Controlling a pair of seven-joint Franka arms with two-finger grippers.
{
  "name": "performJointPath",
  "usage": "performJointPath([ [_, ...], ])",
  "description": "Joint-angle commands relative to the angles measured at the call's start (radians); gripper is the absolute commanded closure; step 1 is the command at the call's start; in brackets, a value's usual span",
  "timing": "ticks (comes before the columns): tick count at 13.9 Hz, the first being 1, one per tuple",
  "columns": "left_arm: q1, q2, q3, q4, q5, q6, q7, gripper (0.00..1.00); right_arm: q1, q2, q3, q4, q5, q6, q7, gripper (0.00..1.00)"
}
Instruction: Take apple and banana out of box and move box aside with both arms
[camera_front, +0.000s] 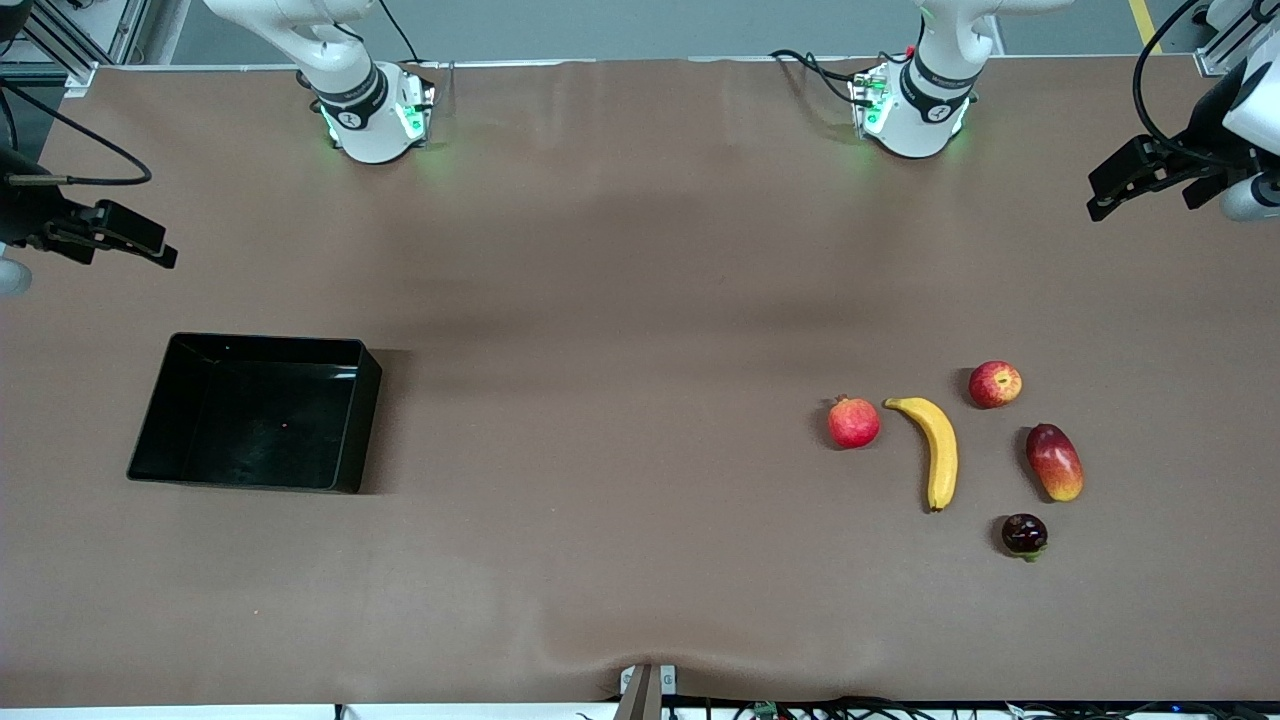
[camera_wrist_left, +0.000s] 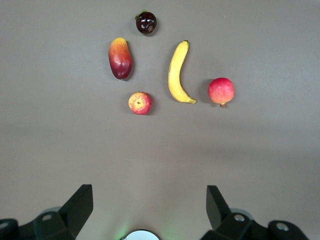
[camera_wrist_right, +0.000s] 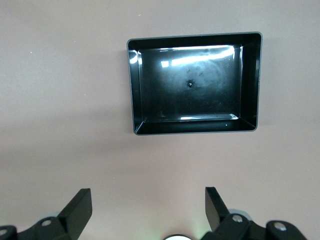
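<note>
The left wrist view alone shows the left claw (camera_wrist_left: 145, 210) spread wide above the brown counter (camera_front: 640, 300), facing the long curved yellow banana (camera_wrist_left: 178, 72) and small round red-and-yellow apple (camera_wrist_left: 140, 103). The right wrist view shows the right claw (camera_wrist_right: 145, 210) equally wide, empty, with the shallow glossy black plastic box (camera_wrist_right: 195, 82) before it.

Matt brown cloth, glossy black plastic, smooth fruit skins.

Tabletop (camera_front: 640, 300) covered in dull brown cloth-like sheet, faintly creased. Box (camera_front: 170, 400) in shiny black plastic, throwing bright reflections off its floor. Banana (camera_front: 938, 450) smooth, satin yellow; apple (camera_front: 995, 384) smooth with slight sheen. Arms in glossy white casing; fingers (camera_wrist_left: 75, 210) of matt black plastic.
</note>
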Motion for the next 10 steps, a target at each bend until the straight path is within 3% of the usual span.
performJointPath([
  [1, 0.005, -0.018, 0.002, 0.002, 0.0, -0.021, 0.007, 0.0, -0.008, 0.004, 0.009, 0.026, -0.026, -0.021, 0.003, 0.0],
  [4, 0.004, -0.017, 0.001, 0.012, 0.0, -0.027, 0.003, 0.0, -0.008, 0.001, 0.015, 0.026, -0.068, -0.015, 0.002, 0.0],
  [10, 0.002, -0.014, -0.002, 0.013, 0.002, -0.045, 0.001, 0.0, -0.008, -0.002, 0.012, 0.024, -0.056, -0.007, -0.001, 0.0],
])
